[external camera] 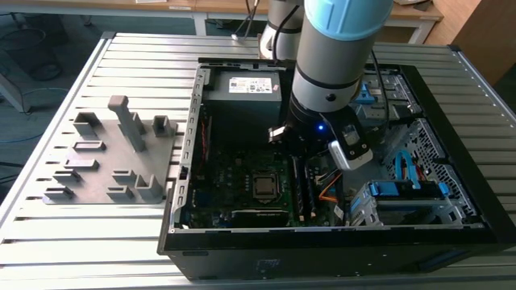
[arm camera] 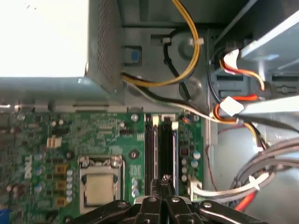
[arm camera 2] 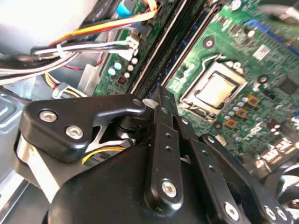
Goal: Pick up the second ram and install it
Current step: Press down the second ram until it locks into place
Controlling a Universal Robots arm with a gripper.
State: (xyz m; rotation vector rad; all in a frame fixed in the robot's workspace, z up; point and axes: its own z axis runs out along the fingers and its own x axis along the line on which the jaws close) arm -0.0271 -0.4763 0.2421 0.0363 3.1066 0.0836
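Claw (arm camera: 161, 183): down inside the open computer case (external camera: 451, 238), right over the memory slots. In both wrist views the two fingers (arm camera 2: 164, 122) stand close together at the tips. Whether they are fully shut or a strip is pinched there cannot be told.

Second ram (arm camera: 166, 151): a long dark strip standing on edge in a slot, running straight away from the fingertips in the first wrist view. The tips are at its near end; contact cannot be made out.

Other ram (arm camera: 150, 151): a look-alike dark strip in the slot just beside it, parallel.

Board (arm camera: 107, 135): green, under the claw.

Processor socket (arm camera: 99, 184): silver square, near the claw, to the side of the slots.

Cables (arm camera: 233, 105): orange, yellow, black and grey bundles, on the other side of the slots.

Grey fixture (external camera: 113, 163): on the slatted table, well apart from the claw, at the exterior view's left.

Writing: a white label (external camera: 254, 85) sits on the power box beyond the arm; its print is too small to read.
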